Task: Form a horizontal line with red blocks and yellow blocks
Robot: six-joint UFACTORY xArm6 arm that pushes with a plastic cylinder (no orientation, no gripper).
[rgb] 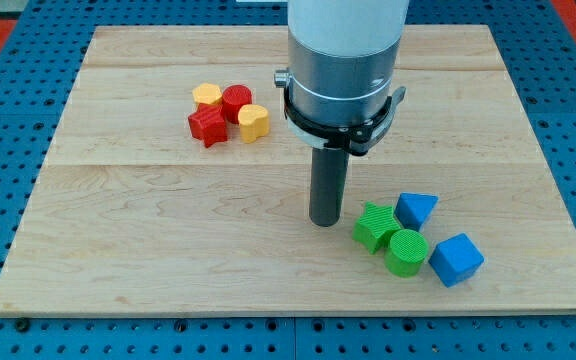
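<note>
Nearest the camera lie a blue cube [456, 259] and a green cylinder [407, 251]. The tip [325, 222] rests just left of them; the arm carries no hand, so nothing is grasped. Well up-left of the tip, a red star [207, 126], red cylinder [236, 102], yellow heart [253, 122] and another yellow block [207, 96] cluster touching on the table [148, 230]. They look light, rigid and likely to slide or spin; pushing squarely on flat sides seems wisest.

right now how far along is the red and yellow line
Done: the four task blocks are gathered, but as a clump, not a line: yellow hexagon, red cylinder, red star, yellow heart. In hand: nothing; my tip sits by the green star. Left: spreading them into a row.
</note>
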